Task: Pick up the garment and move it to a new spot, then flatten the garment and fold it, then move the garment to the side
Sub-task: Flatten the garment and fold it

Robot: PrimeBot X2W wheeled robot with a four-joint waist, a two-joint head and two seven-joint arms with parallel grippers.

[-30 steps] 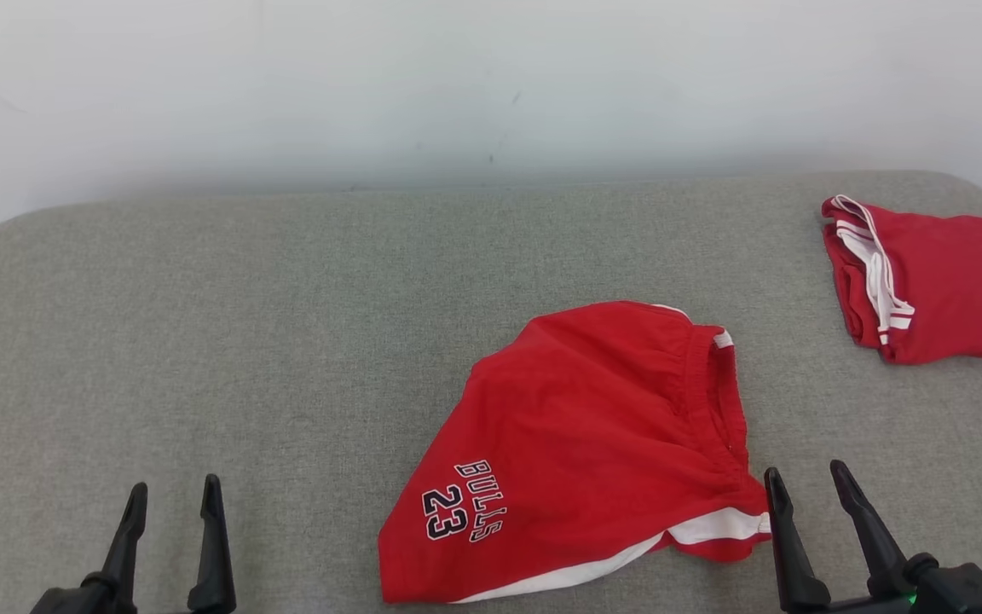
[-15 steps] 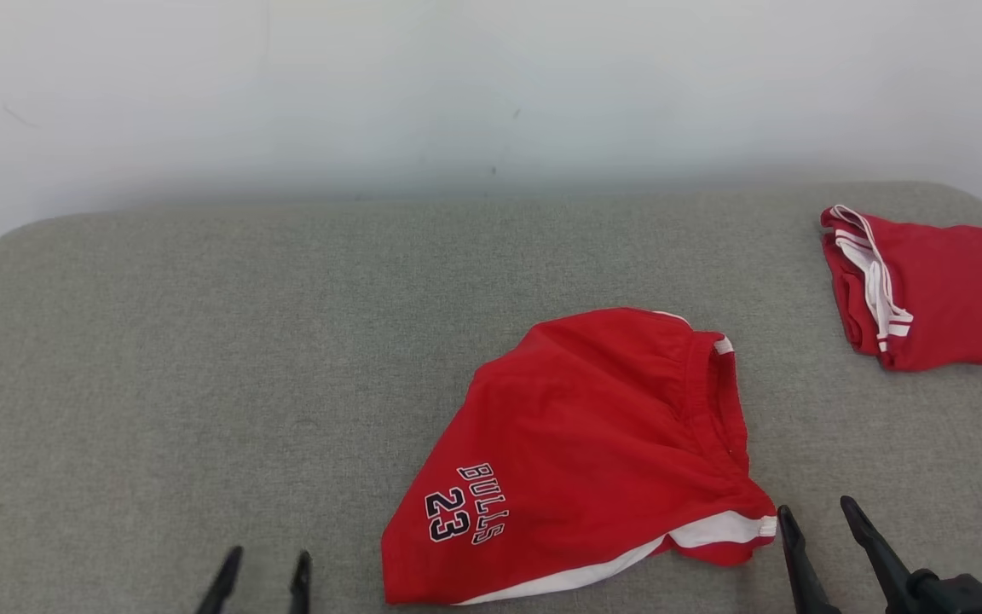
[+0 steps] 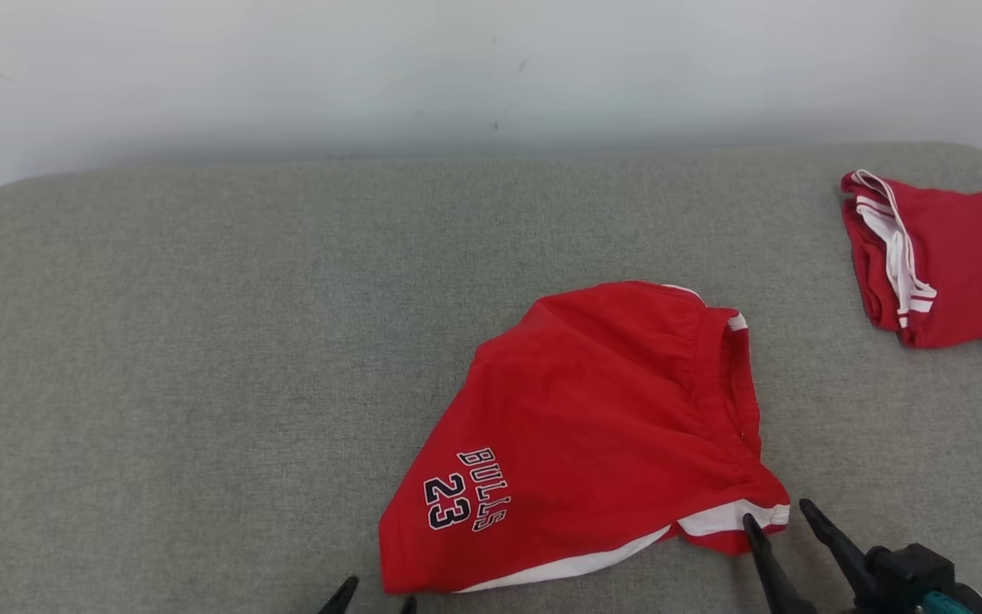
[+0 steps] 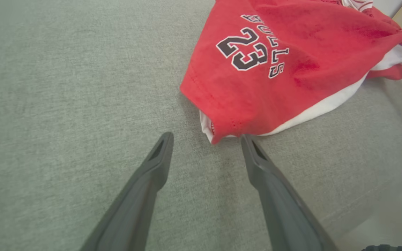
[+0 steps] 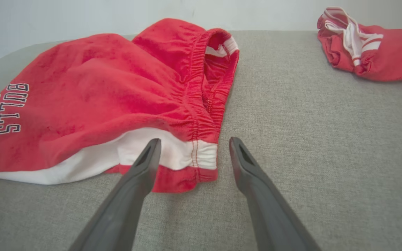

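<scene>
The garment (image 3: 593,426) is a pair of red shorts with white trim and "BULLS 23" lettering, lying loosely on the grey padded surface (image 3: 201,341). My left gripper (image 3: 376,593) stands open at the shorts' near left corner; in the left wrist view that gripper (image 4: 206,137) frames the corner of the garment (image 4: 274,59), with the fingertips just short of the cloth. My right gripper (image 3: 776,516) is open at the near right waistband corner. In the right wrist view that gripper (image 5: 192,141) straddles the white-striped corner of the garment (image 5: 99,97).
A second red garment with white stripes (image 3: 943,256), folded, lies at the far right of the surface, seen too in the right wrist view as a folded red pile (image 5: 372,45). A pale wall (image 3: 457,68) rises behind. Bare grey padding spreads to the left.
My left gripper has moved right toward the shorts' near left corner. The right gripper has closed in on the waistband corner. The head camera has shifted slightly; the shorts have not moved.
</scene>
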